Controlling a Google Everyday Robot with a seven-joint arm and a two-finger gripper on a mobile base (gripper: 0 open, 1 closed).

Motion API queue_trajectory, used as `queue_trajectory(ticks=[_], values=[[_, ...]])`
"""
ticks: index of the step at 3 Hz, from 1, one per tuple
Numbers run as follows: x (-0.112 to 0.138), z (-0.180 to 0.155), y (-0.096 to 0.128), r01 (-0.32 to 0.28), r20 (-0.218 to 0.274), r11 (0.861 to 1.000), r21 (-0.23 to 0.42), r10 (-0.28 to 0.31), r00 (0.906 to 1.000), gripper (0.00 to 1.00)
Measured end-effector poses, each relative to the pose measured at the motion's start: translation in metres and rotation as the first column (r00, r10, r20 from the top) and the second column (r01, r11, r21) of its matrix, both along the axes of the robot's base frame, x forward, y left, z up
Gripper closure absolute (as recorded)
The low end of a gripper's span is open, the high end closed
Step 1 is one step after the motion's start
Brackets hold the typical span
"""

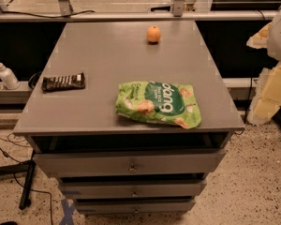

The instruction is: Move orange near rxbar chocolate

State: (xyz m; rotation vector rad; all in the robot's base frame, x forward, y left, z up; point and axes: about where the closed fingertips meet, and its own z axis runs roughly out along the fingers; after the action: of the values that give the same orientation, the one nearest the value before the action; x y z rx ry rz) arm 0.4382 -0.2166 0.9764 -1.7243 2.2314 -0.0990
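The orange (153,33) is a small round fruit resting near the far edge of the grey cabinet top (107,50), right of centre. The rxbar chocolate (63,82) is a flat dark bar with white stripes. It lies near the left edge of the top, well apart from the orange. My gripper is partly in view. It is the white and pale yellow shape (274,74) at the right edge of the view, open and raised above the height of the cabinet top.
A green "dang" snack bag (158,104) lies near the front edge, right of centre. Drawers (131,163) below the top stand slightly open. A white pump bottle (6,75) stands on a low ledge to the left. A metal rail (131,16) runs behind the cabinet.
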Motion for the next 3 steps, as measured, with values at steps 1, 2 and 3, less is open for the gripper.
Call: queue_trajectory(ticks=[1, 2, 3], values=[[0.001, 0.001, 0.001, -0.002, 0.005, 1.000, 0.001, 0.002, 1.0000, 0.00], [0.031, -0.001, 0.019, -0.048, 0.055, 0.998, 0.041, 0.045, 0.9974, 0.00], [0.089, -0.003, 0.058, -0.114, 0.136, 0.985, 0.128, 0.097, 0.9860, 0.00]])
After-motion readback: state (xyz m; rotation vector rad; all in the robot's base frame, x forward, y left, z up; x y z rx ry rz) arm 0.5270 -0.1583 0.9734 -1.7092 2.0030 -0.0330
